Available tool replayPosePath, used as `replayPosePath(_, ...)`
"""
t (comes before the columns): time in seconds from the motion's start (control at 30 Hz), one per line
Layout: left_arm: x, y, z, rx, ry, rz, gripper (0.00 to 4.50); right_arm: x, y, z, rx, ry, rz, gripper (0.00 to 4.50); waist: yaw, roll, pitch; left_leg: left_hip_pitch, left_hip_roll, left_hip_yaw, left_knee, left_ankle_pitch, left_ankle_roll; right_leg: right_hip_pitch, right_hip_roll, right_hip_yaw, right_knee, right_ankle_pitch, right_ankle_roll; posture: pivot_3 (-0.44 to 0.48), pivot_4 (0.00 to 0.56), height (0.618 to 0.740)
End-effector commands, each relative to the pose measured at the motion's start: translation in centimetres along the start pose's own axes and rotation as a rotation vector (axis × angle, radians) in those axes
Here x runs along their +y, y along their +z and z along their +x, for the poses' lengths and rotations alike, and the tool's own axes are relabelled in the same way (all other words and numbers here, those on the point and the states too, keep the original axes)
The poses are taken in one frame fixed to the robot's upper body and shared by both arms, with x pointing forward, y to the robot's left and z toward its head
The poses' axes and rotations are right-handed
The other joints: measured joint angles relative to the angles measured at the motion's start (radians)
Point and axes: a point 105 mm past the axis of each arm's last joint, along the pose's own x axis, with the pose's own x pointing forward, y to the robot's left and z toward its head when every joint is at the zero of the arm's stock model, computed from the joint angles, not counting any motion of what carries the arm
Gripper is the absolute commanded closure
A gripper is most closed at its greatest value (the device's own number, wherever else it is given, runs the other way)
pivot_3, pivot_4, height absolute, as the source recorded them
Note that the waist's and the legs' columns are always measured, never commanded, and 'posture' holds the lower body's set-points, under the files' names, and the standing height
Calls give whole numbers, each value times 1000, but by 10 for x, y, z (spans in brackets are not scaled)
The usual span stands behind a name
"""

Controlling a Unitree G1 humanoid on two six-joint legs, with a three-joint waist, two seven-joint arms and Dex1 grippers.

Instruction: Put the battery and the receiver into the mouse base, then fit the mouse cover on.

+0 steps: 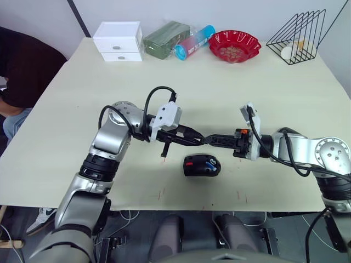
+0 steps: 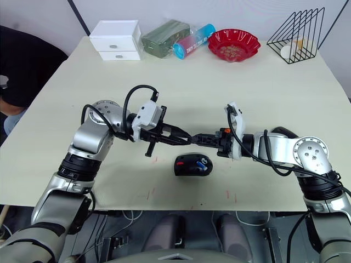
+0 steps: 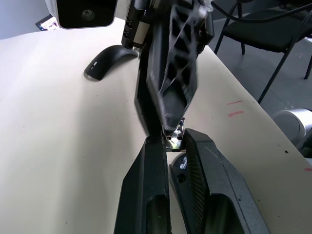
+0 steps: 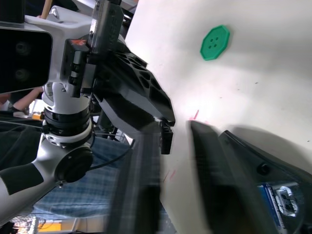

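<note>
Both grippers meet tip to tip well above the table, a little beyond the mouse base (image 1: pixel 201 165). The base is black with red parts and lies open-topped, with the blue battery (image 1: pixel 210 163) seated inside it. My left gripper (image 1: pixel 199 138) is shut on the receiver (image 3: pixel 174 142), a tiny silvery nub pinched between its fingertips. My right gripper (image 1: pixel 208 138) faces it with its fingers apart on either side of the left gripper's tip. The mouse cover (image 3: pixel 109 58), a thin glossy black shell, lies on the table behind the right gripper.
A green scalloped disc (image 4: pixel 214 42) lies on the table. Along the far edge stand a white drawer box (image 1: pixel 118 41), a green packet (image 1: pixel 166 39), a blue and pink bottle (image 1: pixel 194 42), a red bowl (image 1: pixel 235 45) and a wire rack (image 1: pixel 299 35). A person (image 1: pixel 22 66) sits at the left.
</note>
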Motion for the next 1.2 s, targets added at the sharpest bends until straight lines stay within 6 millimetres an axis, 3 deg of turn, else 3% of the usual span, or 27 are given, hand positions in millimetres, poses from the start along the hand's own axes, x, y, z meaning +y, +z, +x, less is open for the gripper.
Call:
replayPosePath(0.03, 2, 9, 1, -14, 0, 45, 4475, 12, 2, -1, 4, 40, -28, 4383, 0, 0, 0, 0, 0, 0, 0, 0, 0, 0, 0, 0, 0, 0, 0, 0, 150, 740)
replayPosePath(0.5, 4, 10, 1, -16, 14, 44, 4475, 15, -7, 0, 45, 60, -43, 4383, 0, 0, 0, 0, 0, 0, 0, 0, 0, 0, 0, 0, 0, 0, 0, 0, 150, 740)
replayPosePath(0.6, 4, 10, 2, -19, 12, 44, 4475, 15, -7, 0, 52, 52, -50, 3403, 0, 0, 0, 0, 0, 0, 0, 0, 0, 0, 0, 0, 0, 0, 0, 0, 150, 740)
replayPosePath(0.7, 4, 11, 2, -20, 10, 43, 4475, 15, -7, 0, 54, 52, -52, 2055, 0, 0, 0, 0, 0, 0, 0, 0, 0, 0, 0, 0, 0, 0, 0, 0, 150, 740)
replayPosePath(1.2, 1, 9, 2, -12, -15, 36, 4475, 13, 0, -3, 17, 55, -35, 2055, 0, 0, 0, 0, 0, 0, 0, 0, 0, 0, 0, 0, 0, 0, 0, 0, 150, 740)
